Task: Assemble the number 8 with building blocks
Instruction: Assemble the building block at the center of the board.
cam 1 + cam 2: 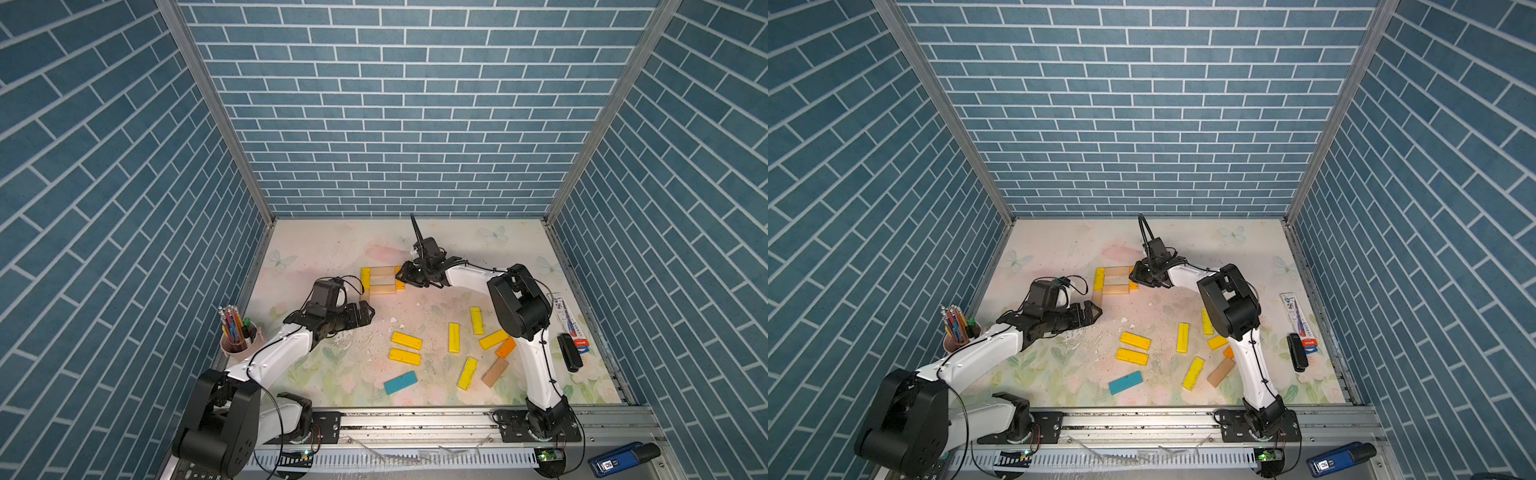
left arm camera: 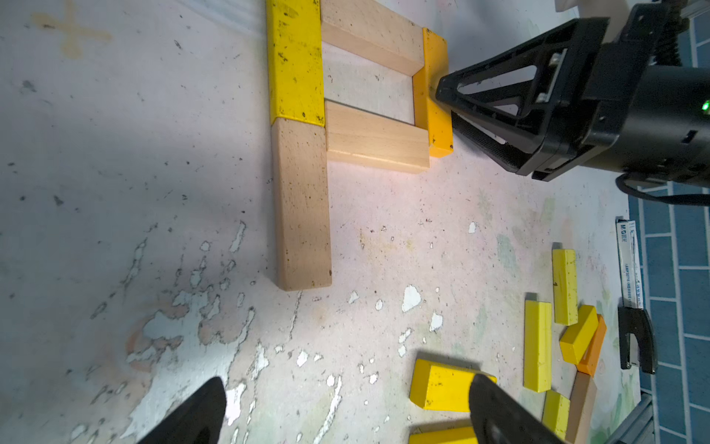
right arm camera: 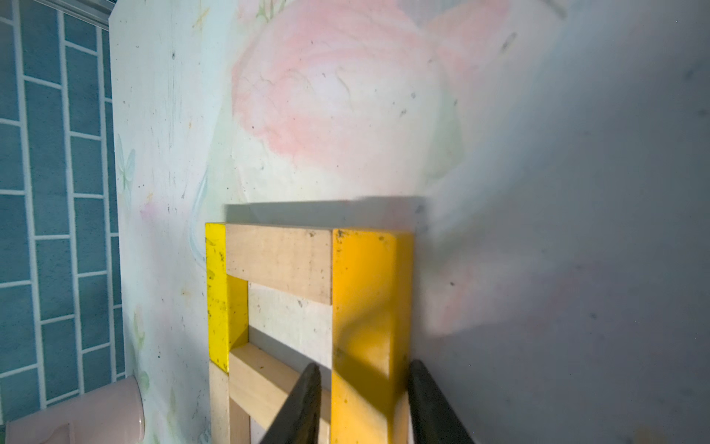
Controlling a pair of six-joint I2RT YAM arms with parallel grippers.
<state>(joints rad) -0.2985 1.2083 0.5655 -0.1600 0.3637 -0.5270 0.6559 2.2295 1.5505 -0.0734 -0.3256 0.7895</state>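
Part of a figure lies at the table's back middle: a yellow block (image 2: pixel 296 61), three tan blocks (image 2: pixel 376 138) and an orange block (image 3: pixel 369 300) on its right side, lying flat. My right gripper (image 3: pixel 364 365) is shut on that orange block (image 1: pixel 400 284), one finger on each side, seen in both top views (image 1: pixel 1133 279). My left gripper (image 2: pixel 347 384) hangs open and empty over bare table, in front and to the left of the figure (image 1: pixel 370 313). Loose blocks lie nearer the front: several yellow (image 1: pixel 406 340), one orange (image 1: pixel 505 347), one tan (image 1: pixel 495 372), one teal (image 1: pixel 400 382).
A pink cup of pencils (image 1: pixel 239 336) stands at the left edge beside my left arm. A white tube pack (image 1: pixel 567 316) and a black stapler-like object (image 1: pixel 569 352) lie by the right wall. Blue brick walls close in three sides.
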